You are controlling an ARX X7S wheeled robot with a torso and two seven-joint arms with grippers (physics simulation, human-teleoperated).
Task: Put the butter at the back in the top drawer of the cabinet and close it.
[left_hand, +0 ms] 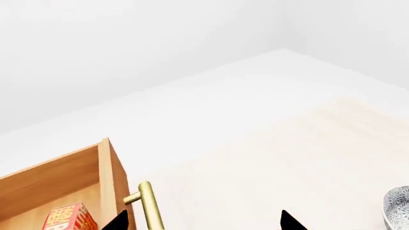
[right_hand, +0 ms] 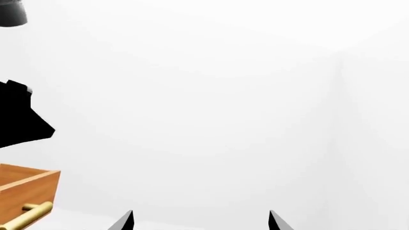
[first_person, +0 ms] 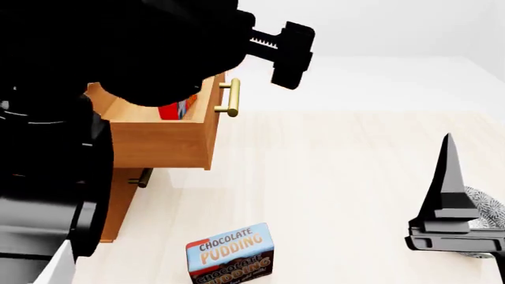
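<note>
The top drawer (first_person: 162,139) of the light-brown cabinet (first_person: 118,204) stands pulled out. The butter (left_hand: 69,218), a small red-and-orange box, lies inside it and shows again in the head view as the butter (first_person: 178,110), partly hidden under my left arm. My left gripper (left_hand: 204,223) is open just outside the drawer front, held well above the brass handle (left_hand: 150,206). The right gripper (right_hand: 201,221) is open and empty, held up at the table's right, away from the cabinet.
A chocolate pudding box (first_person: 230,253) stands on the pale wooden table in front of the cabinet. A patterned grey bowl (first_person: 486,208) sits at the right edge behind my right gripper finger (first_person: 447,177). A lower drawer's handle (first_person: 142,177) shows under the open drawer.
</note>
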